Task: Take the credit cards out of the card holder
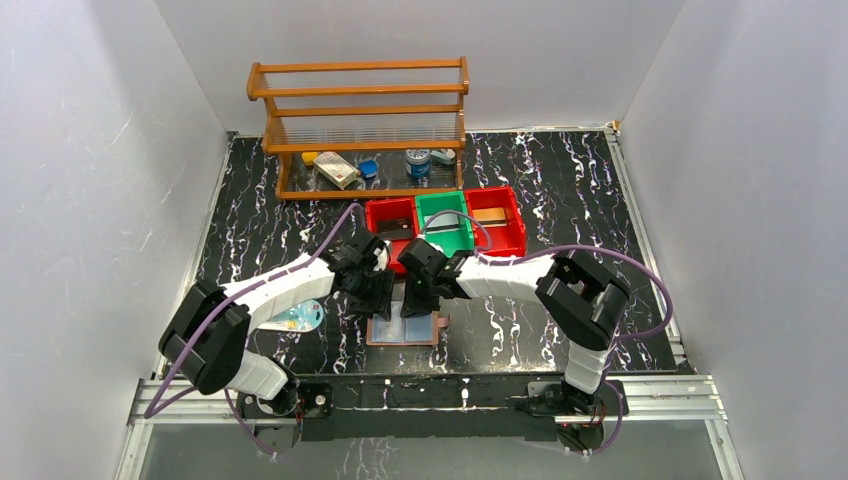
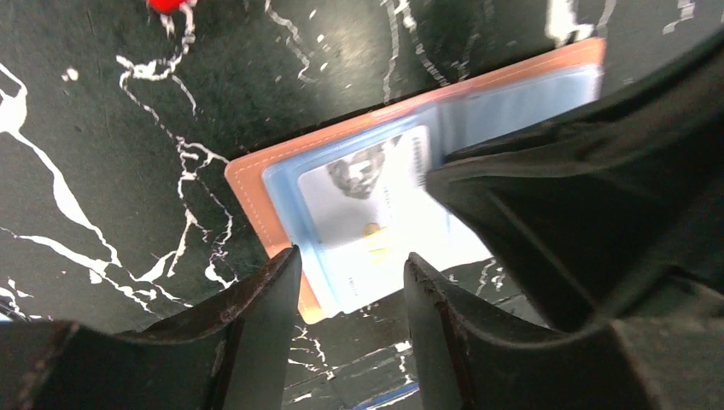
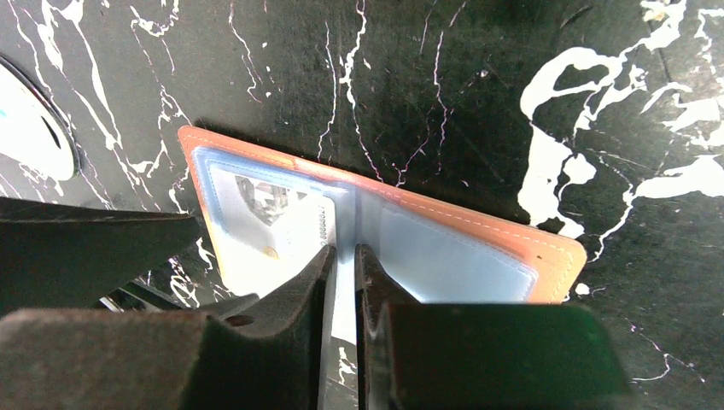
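Note:
The card holder (image 1: 405,329) lies open and flat on the black marbled table, reddish-brown with pale blue clear pockets (image 3: 444,256). A pale credit card (image 2: 376,213) with a portrait sits in its left pocket, its near end sticking out past the pocket edge. My left gripper (image 2: 352,273) is open just above that end, with nothing between its fingers. My right gripper (image 3: 343,256) hovers over the holder's middle fold, its fingers only a narrow slit apart and open. Both grippers crowd over the holder in the top view, left gripper (image 1: 375,298) beside right gripper (image 1: 420,297).
A pale flat object (image 1: 297,318) lies on the table under my left arm. Behind the grippers stand two red bins (image 1: 500,222) with a green bin (image 1: 445,222) between them. A wooden rack (image 1: 360,110) with small items stands at the back.

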`<action>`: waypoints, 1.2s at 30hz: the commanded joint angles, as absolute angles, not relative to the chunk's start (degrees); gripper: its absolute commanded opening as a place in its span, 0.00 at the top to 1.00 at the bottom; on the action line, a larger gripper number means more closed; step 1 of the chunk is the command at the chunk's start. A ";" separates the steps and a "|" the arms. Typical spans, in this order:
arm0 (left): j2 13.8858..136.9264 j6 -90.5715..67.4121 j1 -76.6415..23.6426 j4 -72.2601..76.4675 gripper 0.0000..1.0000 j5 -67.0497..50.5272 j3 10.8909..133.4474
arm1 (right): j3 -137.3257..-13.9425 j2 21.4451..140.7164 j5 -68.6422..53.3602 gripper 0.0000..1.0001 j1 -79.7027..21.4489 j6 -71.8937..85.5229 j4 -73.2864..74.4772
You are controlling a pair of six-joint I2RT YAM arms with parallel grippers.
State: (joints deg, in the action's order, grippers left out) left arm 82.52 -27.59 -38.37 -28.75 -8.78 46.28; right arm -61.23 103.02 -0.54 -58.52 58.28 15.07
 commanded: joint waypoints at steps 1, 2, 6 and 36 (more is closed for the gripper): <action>79.34 -26.39 -38.41 -30.54 0.53 -11.22 49.87 | -61.22 103.80 -0.53 0.76 -58.38 58.26 14.90; 79.69 -26.18 -38.41 -30.42 0.53 -11.62 49.91 | -61.13 103.80 -0.71 0.76 -58.44 58.27 14.74; 81.42 -26.09 -38.40 -28.94 0.58 -13.62 48.42 | -60.22 103.76 -1.77 0.75 -58.42 58.68 13.01; 76.80 -28.39 -38.33 -30.85 0.56 -6.11 45.70 | -52.54 102.93 -10.65 0.82 -56.12 62.97 -0.15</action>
State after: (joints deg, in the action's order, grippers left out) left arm 80.42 -28.49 -38.37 -26.65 -11.18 44.12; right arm -53.54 102.48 -10.50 -55.99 62.17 -0.01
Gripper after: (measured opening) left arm 0.429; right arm 0.190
